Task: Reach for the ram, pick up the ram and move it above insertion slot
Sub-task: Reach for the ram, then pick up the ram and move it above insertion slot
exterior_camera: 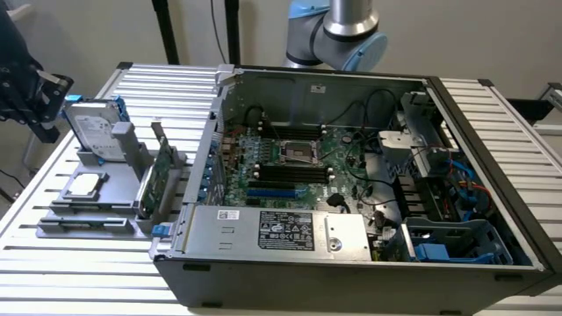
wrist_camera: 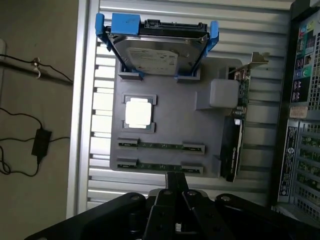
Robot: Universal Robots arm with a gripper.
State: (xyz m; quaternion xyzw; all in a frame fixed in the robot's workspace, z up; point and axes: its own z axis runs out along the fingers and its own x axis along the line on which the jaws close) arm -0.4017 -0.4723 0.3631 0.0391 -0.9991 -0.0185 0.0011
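Right now the arm [exterior_camera: 338, 29] shows a grey and blue joint behind the open case [exterior_camera: 351, 263]. Its gripper [wrist_camera: 174, 179] hangs above the grey holder [wrist_camera: 200, 130], pointing down at the end where the memory lies. From the wrist view the fingers look pressed together at their tips, with nothing held between them. The ram [wrist_camera: 160, 166] stands on edge in the holder's groove nearest the gripper, apart from it and untouched. A second stick [wrist_camera: 161, 145] lies alongside it in the next groove. Past those, toward the other end of the holder, a square chip [wrist_camera: 140, 112] sits in its pocket. Beyond that the drive [wrist_camera: 155, 57] stands tilted on edge in its blue rails. The card [wrist_camera: 232, 145] stands upright along the side of the holder that faces the case, with a grey block just beside it. In the exterior view the holder sits on the ribbed table [exterior_camera: 88, 276], to the exterior view's left of the case, close against its wall. Inside the case the motherboard [exterior_camera: 299, 164] lies open to view, and its dark slots [exterior_camera: 294, 172] run side by side below the processor socket. Black cables loop across the board near them, and a power supply fills the near end. On the floor beside the table lie thin cables [wrist_camera: 20, 145].
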